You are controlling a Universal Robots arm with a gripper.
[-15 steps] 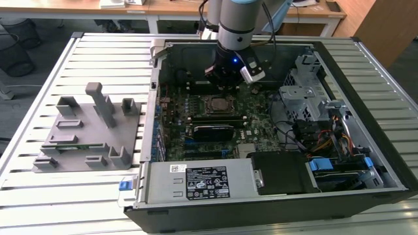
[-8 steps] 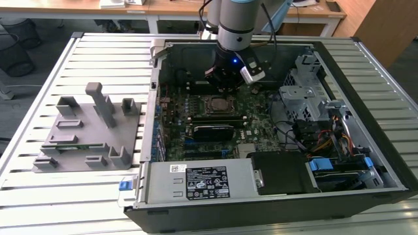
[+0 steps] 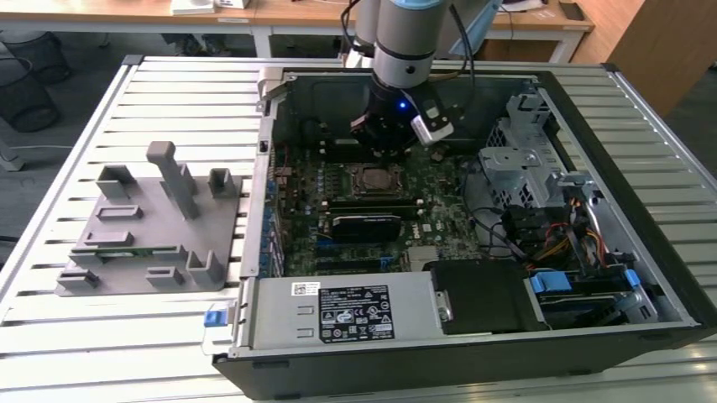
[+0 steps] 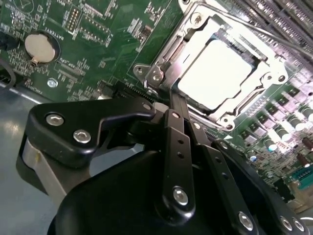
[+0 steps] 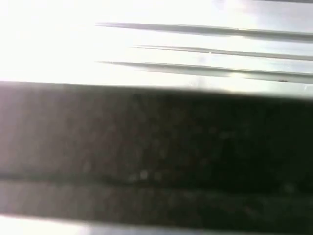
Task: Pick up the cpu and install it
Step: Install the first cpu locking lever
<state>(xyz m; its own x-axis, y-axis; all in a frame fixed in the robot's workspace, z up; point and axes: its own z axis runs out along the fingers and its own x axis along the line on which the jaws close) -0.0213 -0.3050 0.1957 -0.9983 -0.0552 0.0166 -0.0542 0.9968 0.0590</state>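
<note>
The cpu (image 4: pixel 220 73) is a pale, shiny square lying flat inside the metal socket frame (image 4: pixel 266 81) on the green motherboard (image 4: pixel 98 29). The frame's hinged plate stands around it. In the second wrist view, my gripper (image 4: pixel 168 98) has its black fingers (image 4: pixel 177 142) drawn together with nothing between them, their tips just at the near corner of the socket frame. In the exterior view the gripper (image 3: pixel 384 143) hangs inside the open computer case, just behind the socket (image 3: pixel 374 178).
The black computer case (image 3: pixel 627 109) lies open on a slatted white table (image 3: pixel 168 92). A grey parts fixture (image 3: pixel 151 227) stands at the exterior view's left. Inside the case are a power supply (image 3: pixel 336 311), a drive cage (image 3: pixel 526 151), cables (image 3: pixel 549 243) and a coin battery (image 4: pixel 41 46).
</note>
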